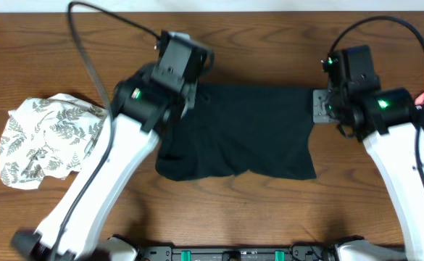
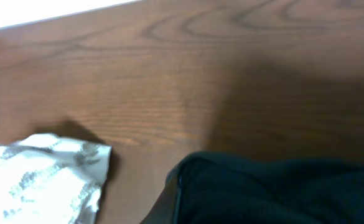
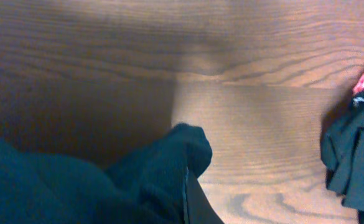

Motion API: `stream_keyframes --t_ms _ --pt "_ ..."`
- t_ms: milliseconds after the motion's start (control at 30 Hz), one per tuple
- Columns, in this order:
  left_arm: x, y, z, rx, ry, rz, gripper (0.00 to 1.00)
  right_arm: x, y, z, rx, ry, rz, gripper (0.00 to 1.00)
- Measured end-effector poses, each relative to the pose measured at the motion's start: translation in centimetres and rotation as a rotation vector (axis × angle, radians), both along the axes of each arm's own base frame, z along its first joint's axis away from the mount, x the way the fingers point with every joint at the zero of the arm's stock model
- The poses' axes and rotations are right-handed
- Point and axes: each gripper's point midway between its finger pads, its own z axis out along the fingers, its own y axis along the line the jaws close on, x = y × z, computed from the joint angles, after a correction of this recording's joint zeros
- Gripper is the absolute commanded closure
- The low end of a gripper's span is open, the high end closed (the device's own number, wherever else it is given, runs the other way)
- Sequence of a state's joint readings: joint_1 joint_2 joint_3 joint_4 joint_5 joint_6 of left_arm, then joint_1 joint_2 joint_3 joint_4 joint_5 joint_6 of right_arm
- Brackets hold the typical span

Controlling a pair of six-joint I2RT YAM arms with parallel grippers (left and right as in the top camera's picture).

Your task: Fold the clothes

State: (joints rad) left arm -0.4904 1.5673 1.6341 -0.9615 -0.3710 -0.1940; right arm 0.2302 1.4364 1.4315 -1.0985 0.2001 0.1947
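Black shirt lies spread in the middle of the table, its far corners pinched: left gripper and right gripper both clamp its fabric, probably to carry the far edge toward the near one. White leaf-print cloth sits well apart at left.

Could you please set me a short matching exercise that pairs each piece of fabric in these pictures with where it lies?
Things:
1. black shirt
2. white leaf-print cloth
3. dark garment with a pink piece

Places:
A. crumpled on the left side of the overhead view
B. at the far right edge of the overhead view, mostly out of frame
C. spread out in the middle of the overhead view

Pairs: 1-C, 2-A, 3-B
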Motion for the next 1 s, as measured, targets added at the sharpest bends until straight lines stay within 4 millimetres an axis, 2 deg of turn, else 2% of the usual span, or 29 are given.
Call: stream_keyframes --t_ms 100,133,167,200,233,267,333,367,400,433,567,667,767,833,867,933,1000 --pt "3.2 0.6 -2.6 0.002 0.018 0.032 0.91 2.0 -0.4 -1.9 -0.006 0.02 -0.025 0.98" --pt "4.2 0.8 -3.5 0.0 0.022 0.041 0.9 2.9 -0.7 -2.6 -0.007 0.021 -0.035 0.93" --pt "5.2 1.1 -4.2 -0.001 0.019 0.047 0.88 3.7 -0.8 -3.3 -0.006 0.018 -0.043 0.85" --pt "6.3 1.4 -4.9 -0.004 0.012 0.056 0.83 4.9 -1.1 -4.0 -0.007 0.01 -0.051 0.71" --pt "7.0 1.6 -5.3 -0.006 0.006 0.062 0.76 5.8 -1.3 -4.7 -0.01 0.005 -0.056 0.49" --pt "7.9 1.9 -5.8 -0.009 -0.002 0.07 0.69 6.6 -1.5 -5.2 -0.012 -0.004 -0.06 0.39" --pt "9.8 2.7 -6.3 -0.021 -0.037 0.09 0.62 8.5 -1.9 -6.1 -0.016 -0.033 -0.063 0.23" --pt "10.8 3.2 -6.4 -0.028 -0.058 0.1 0.55 9.5 -2.1 -6.4 -0.017 -0.054 -0.063 0.18" --pt "11.5 3.7 -6.4 -0.025 -0.074 0.104 0.45 10.4 -2.4 -6.7 -0.02 -0.071 -0.061 0.17" --pt "12.2 4.4 -6.5 -0.024 -0.09 0.114 0.42 11.0 -2.7 -7.0 -0.024 -0.083 -0.064 0.16" --pt "12.9 6.9 -6.4 0.006 -0.098 0.13 0.41 11.8 -4.6 -7.7 -0.031 -0.085 -0.098 0.16" --pt "11.3 8.5 -7.0 0.038 -0.022 0.139 0.4 10.9 -6.2 -8.2 -0.034 -0.044 -0.128 0.17" --pt "8.9 8.2 -7.6 0.025 0.076 0.099 0.39 9.0 -6.6 -9.2 -0.019 0.043 -0.131 0.19" --pt "8.3 7.4 -7.5 -0.007 0.094 0.07 0.38 8.5 -6.1 -9.5 0.003 0.072 -0.119 0.24" --pt "8.1 6.6 -7.3 -0.041 0.098 0.043 0.39 8.2 -5.8 -9.7 0.017 0.085 -0.111 0.33" --pt "8.2 5.2 -7.2 -0.101 0.098 -0.003 0.42 8.1 -5.1 -9.8 0.05 0.093 -0.092 0.66" --pt "8.6 3.7 -7.0 -0.163 0.088 -0.052 0.51 8.7 -4.2 -9.6 0.089 0.071 -0.063 0.86"
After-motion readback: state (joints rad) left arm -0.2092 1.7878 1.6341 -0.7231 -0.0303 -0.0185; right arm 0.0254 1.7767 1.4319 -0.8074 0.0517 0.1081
